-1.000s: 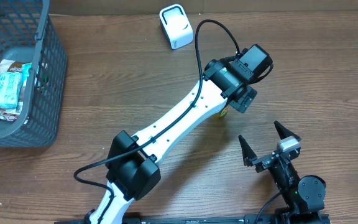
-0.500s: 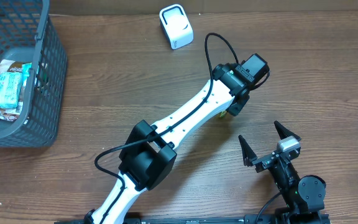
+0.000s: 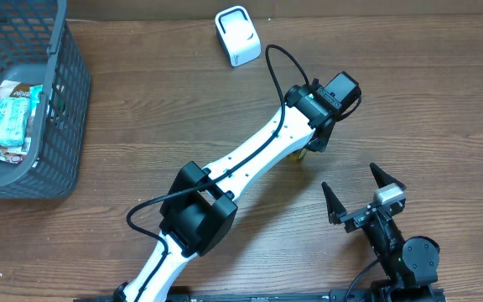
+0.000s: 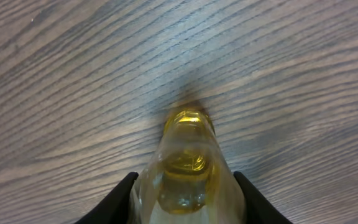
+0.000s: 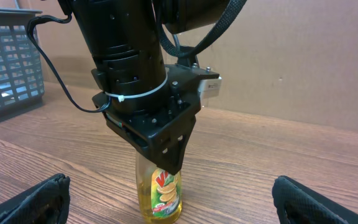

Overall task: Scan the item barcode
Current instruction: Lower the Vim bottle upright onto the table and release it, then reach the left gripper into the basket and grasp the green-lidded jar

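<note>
While the left gripper flanks the upright bottle, we can't tell if it's clamped; a loose, high grab could tip it. Right gripper gapes wide.

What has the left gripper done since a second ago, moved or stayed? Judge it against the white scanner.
Yes. In the overhead view the left gripper has edged slightly down, widening its gap to the white scanner.

Yellow bottle, dark-grey mesh basket
</note>
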